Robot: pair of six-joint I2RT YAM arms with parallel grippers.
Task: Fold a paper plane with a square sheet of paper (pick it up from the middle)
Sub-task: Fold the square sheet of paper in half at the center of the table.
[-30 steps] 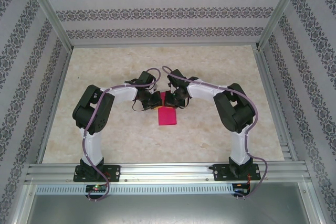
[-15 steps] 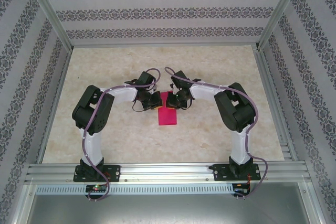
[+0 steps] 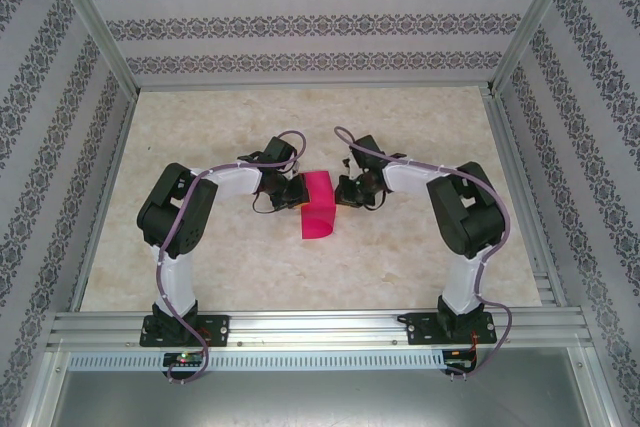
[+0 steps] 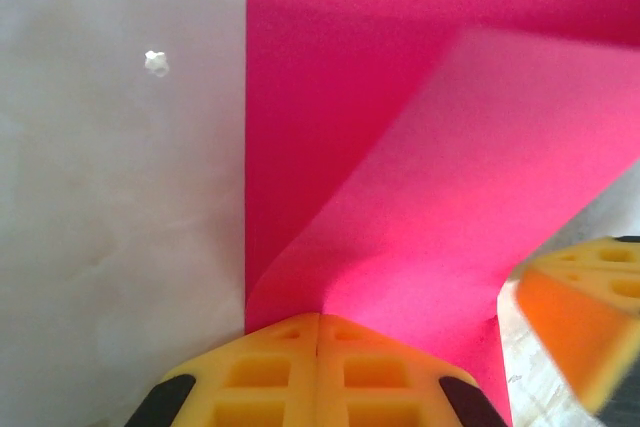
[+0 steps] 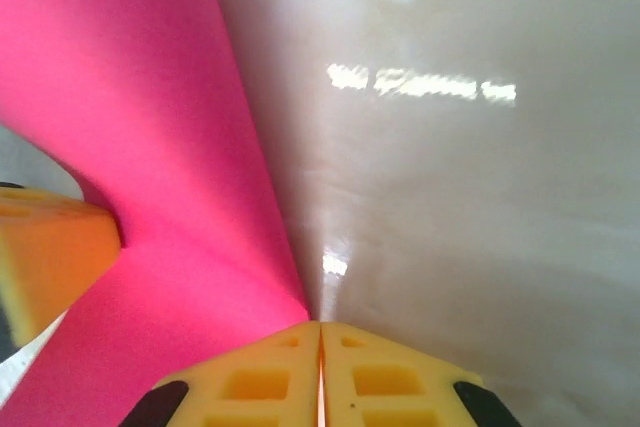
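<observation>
The square sheet of paper is bright magenta and lies at the table's middle, its far part lifted and curved between the two grippers. My left gripper is at its left edge. In the left wrist view the yellow jaws are shut on the sheet, which bends up from a flat lower layer. My right gripper is at the right edge. Seen from the right wrist, its jaws are pressed together where the paper's edge meets them. No paper plane has taken shape.
The beige marbled tabletop is ringed by aluminium rails and patterned walls. A small white speck lies on the table left of the sheet. The other gripper's yellow fingers show in each wrist view.
My right arm has swung to the right, away from the left gripper. The sheet's far part has spread wider and risen between them. The left arm has stayed put.
</observation>
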